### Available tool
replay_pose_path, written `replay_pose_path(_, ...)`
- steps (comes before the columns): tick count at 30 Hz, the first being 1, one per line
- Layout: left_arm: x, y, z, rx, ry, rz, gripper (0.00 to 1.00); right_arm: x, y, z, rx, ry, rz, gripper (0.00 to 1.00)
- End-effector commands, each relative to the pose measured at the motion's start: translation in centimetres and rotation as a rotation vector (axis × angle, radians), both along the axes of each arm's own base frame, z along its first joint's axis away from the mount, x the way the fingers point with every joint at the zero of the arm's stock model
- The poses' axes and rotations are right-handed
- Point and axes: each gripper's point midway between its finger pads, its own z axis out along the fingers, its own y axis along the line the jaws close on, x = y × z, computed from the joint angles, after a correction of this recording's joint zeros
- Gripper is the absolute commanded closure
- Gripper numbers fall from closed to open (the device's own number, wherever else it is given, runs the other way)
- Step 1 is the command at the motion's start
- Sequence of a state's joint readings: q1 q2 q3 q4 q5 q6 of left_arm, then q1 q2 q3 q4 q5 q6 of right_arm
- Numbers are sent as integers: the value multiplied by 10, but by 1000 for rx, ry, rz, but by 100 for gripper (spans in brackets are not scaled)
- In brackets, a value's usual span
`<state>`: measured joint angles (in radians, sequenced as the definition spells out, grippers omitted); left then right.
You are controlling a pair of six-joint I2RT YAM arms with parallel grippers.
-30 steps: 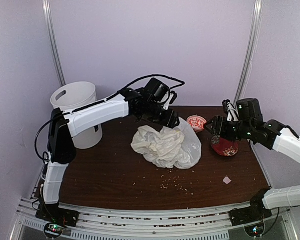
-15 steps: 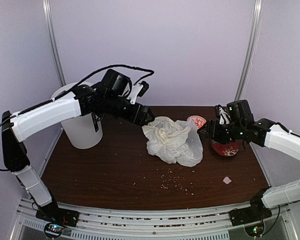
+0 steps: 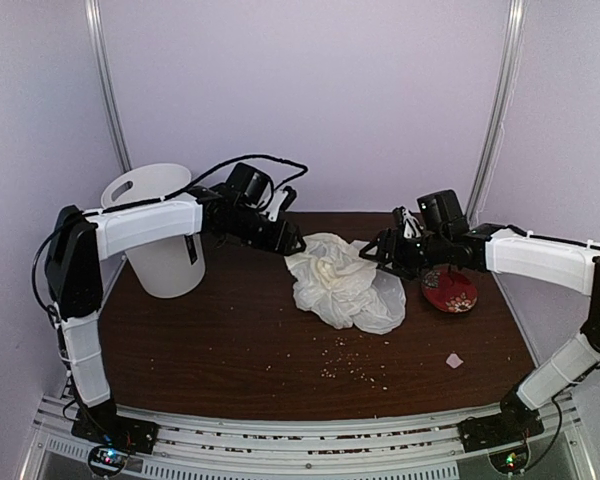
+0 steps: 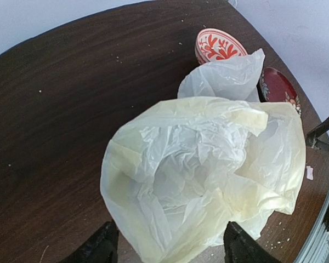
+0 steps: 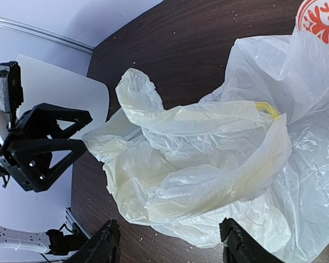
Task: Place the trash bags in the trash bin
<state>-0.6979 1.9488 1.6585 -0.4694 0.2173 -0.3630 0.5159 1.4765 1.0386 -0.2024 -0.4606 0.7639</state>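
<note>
The trash bags [image 3: 342,288] lie as a crumpled, translucent cream-white heap in the middle of the table, also in the left wrist view [image 4: 208,170] and the right wrist view [image 5: 208,164]. The trash bin [image 3: 158,228], a tall white bucket, stands upright at the back left. My left gripper [image 3: 292,240] hovers at the heap's left edge, open, with the plastic's near fold between its wide-spread fingertips [image 4: 170,249]. My right gripper [image 3: 372,252] is at the heap's right edge, open, its fingertips [image 5: 170,244] straddling the plastic's lower edge without pinching it.
A dark red bowl [image 3: 450,291] sits right of the heap, under the right arm. A red-and-white patterned bowl [image 4: 219,45] stands behind the heap. A small white paper scrap [image 3: 454,360] and scattered crumbs [image 3: 352,370] lie toward the front.
The left gripper pulled back from over the heap to its left edge and the left arm folded in. The right gripper moved left up to the heap. The plastic shifted slightly right.
</note>
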Motion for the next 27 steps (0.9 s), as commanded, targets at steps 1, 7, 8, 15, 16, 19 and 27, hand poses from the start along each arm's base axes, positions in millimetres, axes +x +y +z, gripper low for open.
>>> replay_pose_path(1,-11,-21,-4,-83,24,-55,37,13,16,5,68,14,-6,44)
replay_pose_path(7,-70,-39,-20,-86,78,-135,45,11,12,-11,1,54,-14,58)
replay_pose_path(8,-81,-39,-25,-76,89,-139,45,10,9,-14,-15,55,-19,61)
replay_pose_path(15,-144,-24,-30,-46,113,-151,50,-3,4,-22,-16,71,-15,84)
replay_pose_path(16,-148,-19,-24,-50,113,-142,49,-6,4,-21,-27,70,-3,88)
replay_pose_path(19,-155,2,1,-49,89,-101,42,-24,0,-18,-121,53,51,100)
replay_pose_path(27,-148,46,25,58,-35,-34,24,-71,-23,0,-250,-41,153,100)
